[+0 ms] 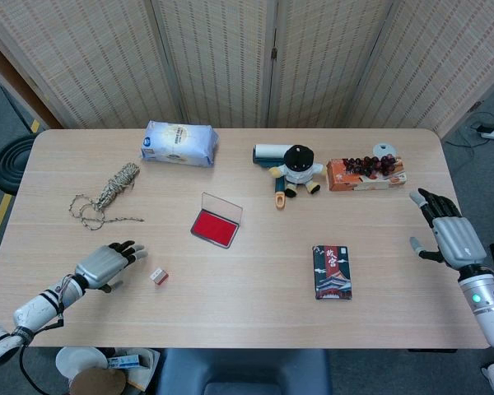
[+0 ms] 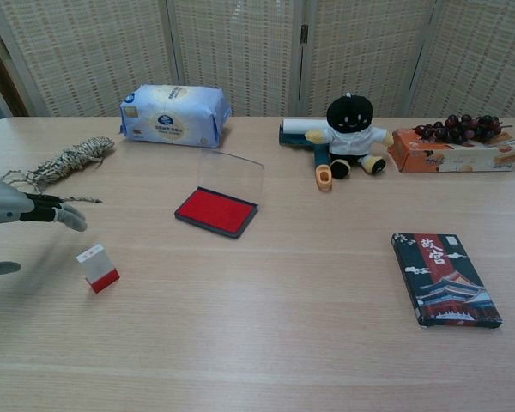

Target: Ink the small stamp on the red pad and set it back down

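Head view, wood table point(image 1: 247, 304), woven screens point(image 1: 230, 58) behind, both hands empty, fingers apart.

Left hand point(image 1: 105, 265) hovers low, fingers apart; right hand point(image 1: 450, 234) raised, fingers spread.

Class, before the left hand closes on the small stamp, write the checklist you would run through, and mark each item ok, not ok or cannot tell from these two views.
1. Left hand holds nothing, fingers spread: ok.
2. Small stamp stands free on the table, untouched beside the left hand: ok.
3. Red pad has its lid up and ink surface bare: ok.
4. Way from stamp to pad holds nothing in between: ok.
5. Right hand is open at the far table edge, away from the work: ok.
6. Which face of the stamp carries the rubber: cannot tell.
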Tool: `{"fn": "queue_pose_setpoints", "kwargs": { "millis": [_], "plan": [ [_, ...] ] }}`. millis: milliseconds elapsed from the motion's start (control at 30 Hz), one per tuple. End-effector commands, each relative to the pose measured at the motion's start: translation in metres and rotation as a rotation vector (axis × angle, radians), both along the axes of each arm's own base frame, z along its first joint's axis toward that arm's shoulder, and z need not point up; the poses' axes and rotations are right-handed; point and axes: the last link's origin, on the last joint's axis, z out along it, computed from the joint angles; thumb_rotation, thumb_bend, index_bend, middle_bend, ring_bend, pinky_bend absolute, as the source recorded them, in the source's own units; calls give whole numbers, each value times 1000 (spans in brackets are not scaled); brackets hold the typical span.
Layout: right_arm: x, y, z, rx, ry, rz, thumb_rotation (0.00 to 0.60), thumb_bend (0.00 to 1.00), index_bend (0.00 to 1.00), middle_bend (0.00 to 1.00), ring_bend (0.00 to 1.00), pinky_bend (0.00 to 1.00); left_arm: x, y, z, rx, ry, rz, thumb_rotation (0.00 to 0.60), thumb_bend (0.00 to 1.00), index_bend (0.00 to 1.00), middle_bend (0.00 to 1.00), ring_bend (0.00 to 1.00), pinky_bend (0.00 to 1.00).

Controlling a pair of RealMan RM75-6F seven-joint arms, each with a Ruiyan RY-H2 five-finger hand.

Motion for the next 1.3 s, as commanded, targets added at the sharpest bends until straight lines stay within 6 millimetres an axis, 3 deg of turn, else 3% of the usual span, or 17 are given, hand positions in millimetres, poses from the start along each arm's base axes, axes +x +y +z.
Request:
{"fn": "queue_pose_setpoints", "kwargs": {
  "millis": [33,733,1300],
  "plan": [
    [-2,0,3,15,-5,16,600,384,20,0,0,0,9,-1,-6,9,23,26,600,377,94,0,0,180],
    [-7,19,12,45,-54,62,600,386,20,0,0,0,62,-22,-29,40,70,-16,600,377,95,0,0,180],
    [-15,31,21,25,-75,65,600,387,20,0,0,0,72,-20,-45,45,109,-15,600,377,179,0,0,180]
  ]
}}
